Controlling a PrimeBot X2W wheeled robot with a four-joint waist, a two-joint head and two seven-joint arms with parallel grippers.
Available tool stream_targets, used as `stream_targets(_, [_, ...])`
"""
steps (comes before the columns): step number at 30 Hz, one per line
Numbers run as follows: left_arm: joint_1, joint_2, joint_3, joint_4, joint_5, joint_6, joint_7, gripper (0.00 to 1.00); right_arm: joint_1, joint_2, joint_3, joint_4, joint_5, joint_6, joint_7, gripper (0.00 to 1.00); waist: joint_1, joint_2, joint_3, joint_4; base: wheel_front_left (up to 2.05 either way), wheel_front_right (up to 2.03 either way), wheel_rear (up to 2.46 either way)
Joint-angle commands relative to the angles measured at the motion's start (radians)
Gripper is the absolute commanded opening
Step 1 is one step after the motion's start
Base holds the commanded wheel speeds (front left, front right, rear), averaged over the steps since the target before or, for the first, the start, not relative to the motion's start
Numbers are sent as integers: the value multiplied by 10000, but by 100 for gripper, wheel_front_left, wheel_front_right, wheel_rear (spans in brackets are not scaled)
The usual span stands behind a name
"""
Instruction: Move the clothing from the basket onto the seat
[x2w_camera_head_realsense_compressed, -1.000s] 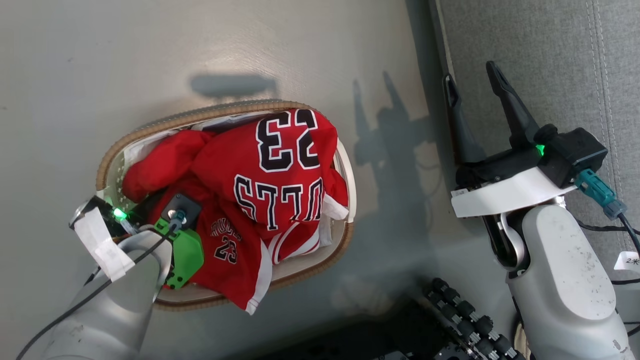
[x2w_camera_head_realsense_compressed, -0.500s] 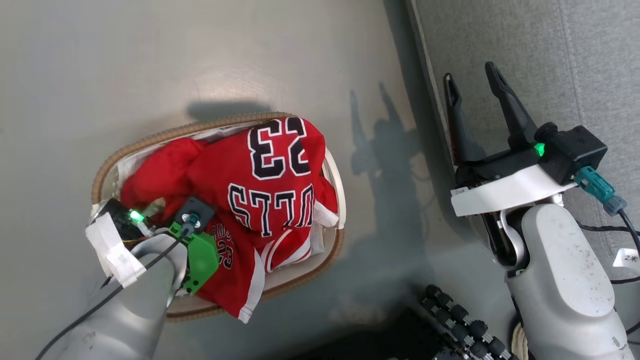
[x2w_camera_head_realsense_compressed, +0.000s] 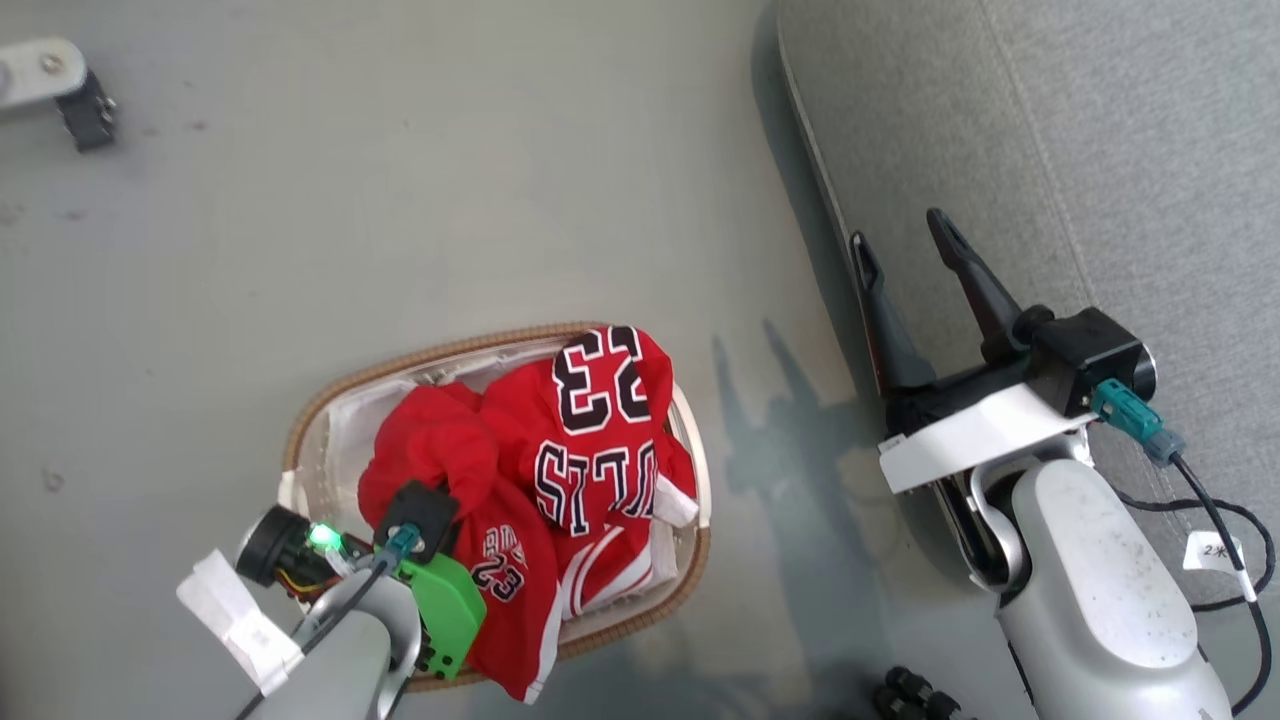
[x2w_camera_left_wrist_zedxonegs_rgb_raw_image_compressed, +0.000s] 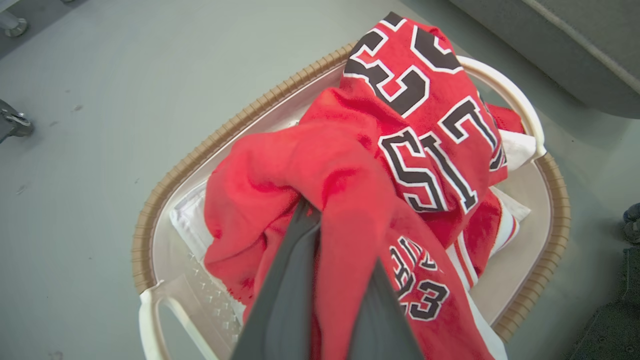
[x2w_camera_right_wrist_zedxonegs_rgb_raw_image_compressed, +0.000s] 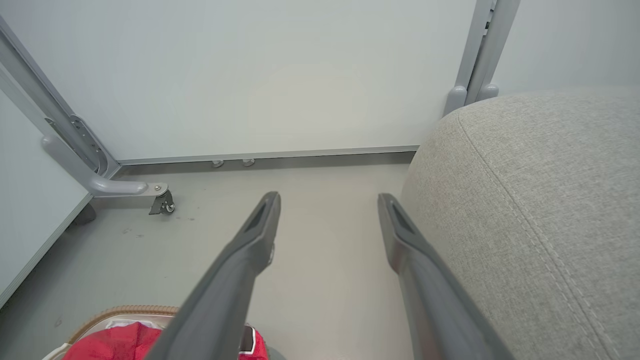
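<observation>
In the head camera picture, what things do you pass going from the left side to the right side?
A small metal caster → basket → red clothing → right gripper → grey seat.

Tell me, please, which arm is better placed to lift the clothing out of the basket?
Left. The left pincer grips a fold of the clothing in the basket; the right pincer hangs open by the seat, apart from the clothing.

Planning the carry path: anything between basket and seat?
Head view: bare, shadowed grey floor lies between the basket and the seat; the open right gripper hovers by the seat's edge.
</observation>
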Motion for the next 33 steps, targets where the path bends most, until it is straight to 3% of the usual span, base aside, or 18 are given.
stream_targets(1, [358,-47,145,-221,-134,147,-7,0,243,-49,-49,90,-83,-10,-51,100,0,0,-1327,492,0,0,0])
stream_targets(8, [1545,-349,738,-1735,-330,387,-6,0,987,-44,-307,371,-333,-10,-49,100,0,0,-2572,1086,0,0,0])
stream_targets(19, [2496,-883,2070,-4675,-600,210,-7,0,2005,-49,-486,581,-566,-10,-51,100,0,0,-4133,1790,0,0,0])
stream_targets(27, [1903,-1166,2552,-6754,-798,28,-7,0,2533,-47,-332,625,-461,-10,-49,100,0,0,-4840,1876,0,0,0])
stream_targets(33, [1774,-1222,2561,-7467,-909,-30,-2,0,2598,-38,325,560,-265,-10,-51,100,0,0,-5080,1679,0,0,0])
